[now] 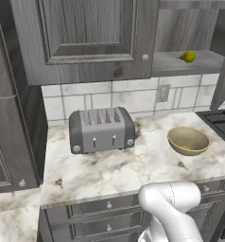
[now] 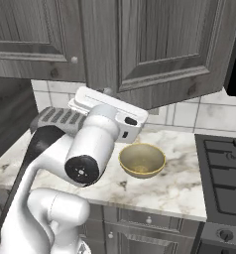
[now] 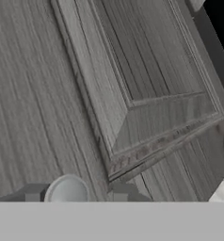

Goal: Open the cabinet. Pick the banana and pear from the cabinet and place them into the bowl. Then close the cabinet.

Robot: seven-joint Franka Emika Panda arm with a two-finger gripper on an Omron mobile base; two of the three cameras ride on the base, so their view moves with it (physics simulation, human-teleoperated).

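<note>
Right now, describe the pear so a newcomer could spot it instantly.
Start at the wall cabinet above the marble counter, and go past its shut left door to the opened right half. On the grey inner shelf sits the pear, a small lumpy yellow-green fruit. It is the one bright spot among grey wood, well above the tan bowl.

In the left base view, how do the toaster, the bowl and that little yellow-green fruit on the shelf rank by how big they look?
1. Toaster, clearly largest.
2. Bowl, about half as wide.
3. Pear, smallest by far. It sits farther back, on the cabinet shelf, which may shrink it a little.
</note>
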